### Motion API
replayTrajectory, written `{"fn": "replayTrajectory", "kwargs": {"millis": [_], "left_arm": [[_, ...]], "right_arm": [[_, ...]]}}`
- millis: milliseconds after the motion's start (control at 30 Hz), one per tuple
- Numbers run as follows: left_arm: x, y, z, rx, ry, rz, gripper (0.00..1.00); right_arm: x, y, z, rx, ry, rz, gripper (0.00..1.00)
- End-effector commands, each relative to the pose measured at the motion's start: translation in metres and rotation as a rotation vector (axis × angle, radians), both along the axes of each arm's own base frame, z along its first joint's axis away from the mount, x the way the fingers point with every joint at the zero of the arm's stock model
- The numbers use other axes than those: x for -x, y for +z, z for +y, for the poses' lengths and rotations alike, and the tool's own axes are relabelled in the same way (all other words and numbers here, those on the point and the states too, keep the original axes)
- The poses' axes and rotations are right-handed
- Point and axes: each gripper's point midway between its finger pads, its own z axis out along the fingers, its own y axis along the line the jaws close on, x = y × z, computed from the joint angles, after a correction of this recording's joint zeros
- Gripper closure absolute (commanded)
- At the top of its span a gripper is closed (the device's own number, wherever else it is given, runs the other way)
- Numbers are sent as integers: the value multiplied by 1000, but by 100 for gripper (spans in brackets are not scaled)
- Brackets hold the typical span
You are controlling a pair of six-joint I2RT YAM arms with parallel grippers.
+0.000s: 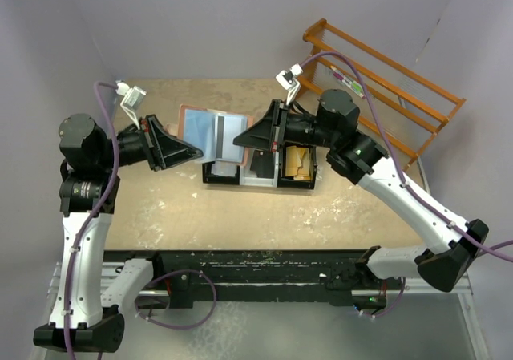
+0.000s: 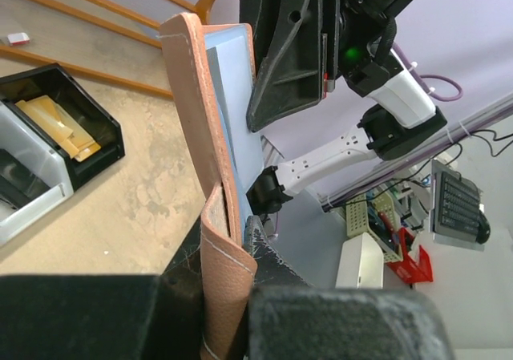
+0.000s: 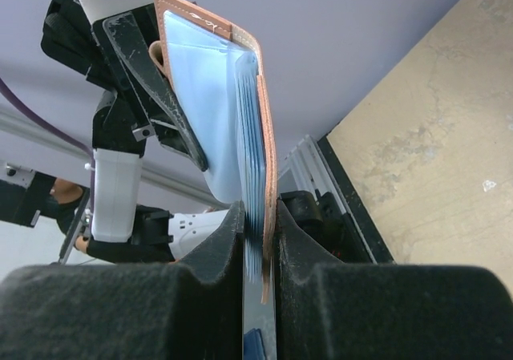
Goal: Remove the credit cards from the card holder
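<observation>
The card holder (image 1: 210,131), reddish-brown with a light blue lining, is held open above the table between both grippers. My left gripper (image 1: 195,150) is shut on its left leather edge; in the left wrist view the leather (image 2: 192,119) is pinched between the fingers (image 2: 232,244). My right gripper (image 1: 239,141) is shut on its right edge; in the right wrist view the jaws (image 3: 260,216) clamp the leather and the blue pocket layers (image 3: 216,79). A pale credit card shows in the right half; a grey strip (image 1: 218,135) runs along it.
Three small bins stand in a row just under the wallet: a black one (image 1: 210,177), a white one (image 1: 260,180), and a black one holding tan paper pieces (image 1: 298,163). An orange wooden rack (image 1: 385,79) stands at the back right.
</observation>
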Motion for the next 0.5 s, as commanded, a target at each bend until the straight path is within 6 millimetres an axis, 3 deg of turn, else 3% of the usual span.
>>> {"fn": "replayTrajectory", "kwargs": {"millis": [0, 133, 167, 200, 267, 300, 467], "left_arm": [[-5, 8, 4, -60, 50, -117, 100], [-28, -5, 16, -146, 200, -118, 100], [-38, -13, 24, -187, 276, -95, 93], [-43, -15, 29, -212, 314, -101, 82], [-54, -19, 42, -252, 419, -105, 44], [-54, -19, 44, -251, 438, -110, 33], [-23, -12, 19, -116, 251, -114, 0]], "right_arm": [[12, 18, -5, -66, 51, -15, 97], [11, 16, -6, -63, 47, -16, 98], [10, 14, -6, -60, 41, -15, 98], [9, 13, -6, -58, 35, -14, 99], [6, 12, -6, -56, 20, -14, 100], [4, 11, -6, -54, 14, -12, 100], [-12, 11, -4, -50, -60, 9, 100]]}}
